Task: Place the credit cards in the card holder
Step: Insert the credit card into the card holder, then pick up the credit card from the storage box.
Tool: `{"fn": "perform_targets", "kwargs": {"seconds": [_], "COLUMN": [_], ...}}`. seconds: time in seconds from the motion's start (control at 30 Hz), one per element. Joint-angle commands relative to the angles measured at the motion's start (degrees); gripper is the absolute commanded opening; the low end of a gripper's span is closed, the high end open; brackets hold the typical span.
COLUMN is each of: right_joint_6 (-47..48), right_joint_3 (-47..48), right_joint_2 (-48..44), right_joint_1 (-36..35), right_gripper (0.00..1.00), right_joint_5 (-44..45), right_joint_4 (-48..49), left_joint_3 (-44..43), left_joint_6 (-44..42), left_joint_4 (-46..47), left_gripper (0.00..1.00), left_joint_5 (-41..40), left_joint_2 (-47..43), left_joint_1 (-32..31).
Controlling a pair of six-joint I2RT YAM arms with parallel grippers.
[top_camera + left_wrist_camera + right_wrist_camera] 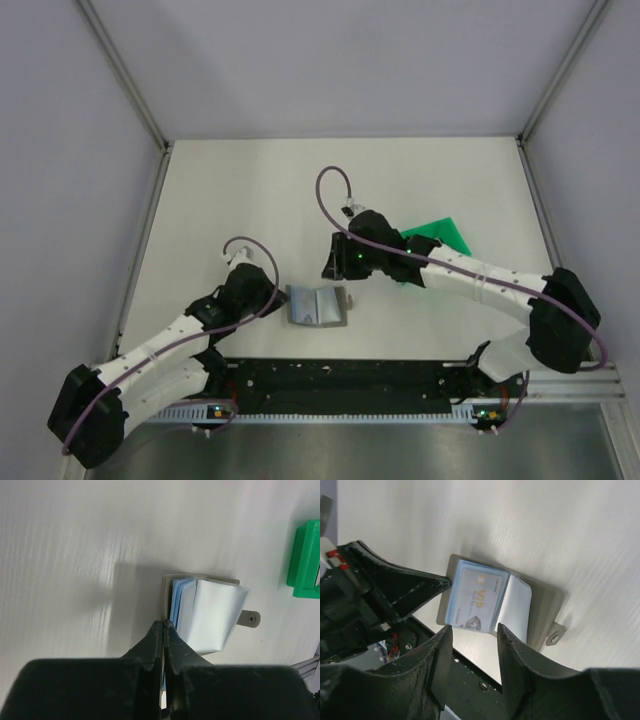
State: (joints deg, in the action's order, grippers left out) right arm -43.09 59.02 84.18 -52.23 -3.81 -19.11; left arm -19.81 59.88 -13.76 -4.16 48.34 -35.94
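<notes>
The card holder (316,305) lies open on the white table, a grey wallet with clear blue-edged sleeves (210,612). A pale credit card printed "VIP" (477,600) rests on its left half; I cannot tell whether it sits inside a sleeve. My left gripper (165,625) is shut, its tips pinched on the holder's left edge (283,300). The right gripper (475,627) hovers well above the table, by the holder's far side, open with nothing between its fingers (335,272).
A bright green plastic tray (437,238) lies behind the right arm, at the right edge of the left wrist view (306,560). The holder's snap tab (555,634) sticks out to the right. The black base rail (350,385) runs along the near edge.
</notes>
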Motion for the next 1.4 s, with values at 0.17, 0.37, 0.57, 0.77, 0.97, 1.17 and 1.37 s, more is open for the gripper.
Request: {"fn": "perform_targets", "kwargs": {"seconds": [0.17,0.37,0.57,0.77,0.97,1.17,1.37], "right_joint_6": [4.85,10.21,16.01,20.76,25.07,27.00,27.09], "right_joint_3": [-3.82,-6.91,-5.68,-2.51,0.83,1.01,-1.72], "right_joint_2": [-16.67,-19.06,-12.66,-4.56,2.47,6.61,6.78], "right_joint_1": [11.69,24.61,34.73,37.20,37.55,37.55,37.64], "right_gripper": [0.42,0.50,0.52,0.52,0.55,0.56,0.56], "right_joint_5": [3.55,0.13,-4.53,-3.23,-4.10,-5.75,-14.18], "right_joint_4": [-1.71,-4.35,-4.97,-6.11,-6.02,-5.41,-2.16], "left_joint_3": [-1.72,-1.10,-1.46,-1.81,-1.72,-1.63,-1.28], "left_joint_6": [-0.55,-0.38,-0.90,-1.08,-1.08,-1.25,-0.99], "left_joint_4": [0.49,1.63,1.63,1.46,1.63,1.28,1.54], "left_gripper": [0.00,0.00,0.00,0.00,0.00,0.00,0.00], "left_joint_5": [-0.67,-0.14,-0.49,-0.23,0.03,0.03,0.12], "left_joint_2": [-0.52,-0.35,-0.17,-0.26,-0.26,-0.52,-0.53], "left_joint_1": [0.00,0.00,-0.09,0.00,-0.09,-0.09,0.00]}}
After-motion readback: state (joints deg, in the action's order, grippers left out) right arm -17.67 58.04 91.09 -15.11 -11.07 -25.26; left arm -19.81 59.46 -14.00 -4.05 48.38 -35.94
